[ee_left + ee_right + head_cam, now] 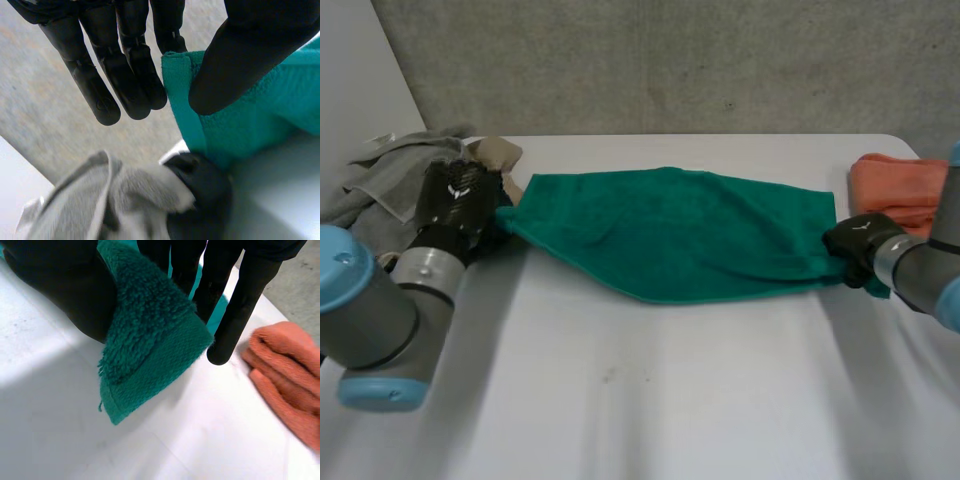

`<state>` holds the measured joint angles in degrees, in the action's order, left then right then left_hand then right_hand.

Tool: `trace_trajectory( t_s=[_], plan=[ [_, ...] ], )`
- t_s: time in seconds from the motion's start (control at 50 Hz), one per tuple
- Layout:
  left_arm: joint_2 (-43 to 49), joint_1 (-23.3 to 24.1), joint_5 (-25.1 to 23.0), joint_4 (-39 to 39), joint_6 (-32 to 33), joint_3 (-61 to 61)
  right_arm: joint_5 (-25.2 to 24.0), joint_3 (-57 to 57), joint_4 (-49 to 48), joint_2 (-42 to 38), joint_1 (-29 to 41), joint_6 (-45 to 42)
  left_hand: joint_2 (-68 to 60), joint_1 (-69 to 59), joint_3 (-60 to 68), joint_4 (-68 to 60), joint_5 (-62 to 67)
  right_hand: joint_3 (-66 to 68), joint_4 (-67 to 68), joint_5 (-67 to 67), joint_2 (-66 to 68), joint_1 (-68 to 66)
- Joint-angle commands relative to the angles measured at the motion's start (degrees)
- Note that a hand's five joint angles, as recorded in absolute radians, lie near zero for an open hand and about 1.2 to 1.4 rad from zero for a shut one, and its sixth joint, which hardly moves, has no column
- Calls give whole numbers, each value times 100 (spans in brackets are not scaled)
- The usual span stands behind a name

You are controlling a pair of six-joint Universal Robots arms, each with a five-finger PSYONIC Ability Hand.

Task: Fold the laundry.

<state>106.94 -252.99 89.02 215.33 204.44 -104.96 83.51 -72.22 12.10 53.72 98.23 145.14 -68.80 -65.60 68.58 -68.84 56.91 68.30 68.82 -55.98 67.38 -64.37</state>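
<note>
A green towel (680, 232) is stretched across the middle of the white table (650, 400), sagging between my two hands. At its left end my left hand (460, 205) pinches an edge; the left wrist view shows the thumb (240, 60) pressing the green towel (250, 125) against straight fingers (125, 75). My right hand (860, 245) holds the right end. In the right wrist view a corner of the towel (150, 355) sticks out between the thumb (65, 290) and the fingers (240, 305).
A folded orange towel (900, 188) lies at the back right, close beside my right hand, and appears as the orange towel (290, 380) past its fingertips. A heap of grey and beige laundry (390, 180) sits at the back left behind my left hand.
</note>
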Motion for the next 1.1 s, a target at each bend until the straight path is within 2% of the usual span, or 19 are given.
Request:
trace_trajectory(
  t_s=[0.02, 0.08, 0.28, 0.34, 0.42, 0.54, 0.6, 0.62, 0.72, 0.84, 1.02, 1.1],
  plan=[
    [-691, -215, -34, -2123, -53, -112, -46, -661, 73, 745, -251, -583, -1120, -1440, 1142, -1116, 1309, 693, 641, -925, 784, -1086],
    [-727, -224, -43, -2364, -53, -103, -11, -740, 20, 745, -234, -592, -1120, -1440, 1142, -1116, 1309, -2497, -2549, 2265, -2406, 2104],
    [-709, -145, -34, -1995, -71, -51, -98, -1276, -507, 833, -409, -574, -1120, -1440, 1142, -1116, 1309, -2726, -2779, 2495, -2635, 2334],
    [-718, -145, -34, -1960, -71, 37, -300, -1584, -481, 1244, -567, -636, -1120, -1440, 1142, -1116, 1309, -2642, -2695, 2410, -2551, 2249],
    [-718, -136, -34, -1960, -71, 204, -914, -2102, -481, 2052, -787, -811, -1120, -1440, 1142, -1116, 1309, -2608, -2661, 2376, -2517, 2216],
    [-788, -145, -17, -1968, -202, 441, -1311, -2533, -200, 2546, -1060, -1312, -1120, -1440, 1142, -1116, 1309, -2826, -2879, 2594, -2735, 2434],
    [-788, -128, -16, -1968, -369, 582, -1452, -2735, 20, 2749, -1121, -1497, -1120, -1440, 1142, -1116, 1309, -3481, -3534, 3249, -3390, 3088],
    [-788, -110, -16, -1968, -465, 660, -1504, -2823, 55, 2792, -1130, -1515, -1120, -1440, 1142, -1116, 1309, -4066, -4119, 3834, -3975, 3673],
    [-762, -101, -16, -1977, -677, 916, -1584, -2956, 55, 2811, -1113, -1471, -1120, -1440, 1142, -1116, 1309, -5147, -5200, 4915, -5056, 4754],
    [-657, -84, -8, -1986, -774, 1223, -1619, -3201, -199, 2776, -1095, -1103, -1120, -1440, 1142, -1116, 1309, -5098, -5151, 4866, -5007, 4705],
    [-25, -110, 80, -1986, -783, 1978, -1751, -3562, -1078, 2530, -1122, -1093, -1120, -1440, 1142, -1116, 1309, -4729, -4781, 4497, -4637, 4336],
    [265, -119, 107, -2012, -783, 2277, -1882, -3641, -1175, 2275, -1113, -1102, -1120, -1440, 1142, -1116, 1309, -4459, -4512, 4227, -4368, 4066]
  ],
)
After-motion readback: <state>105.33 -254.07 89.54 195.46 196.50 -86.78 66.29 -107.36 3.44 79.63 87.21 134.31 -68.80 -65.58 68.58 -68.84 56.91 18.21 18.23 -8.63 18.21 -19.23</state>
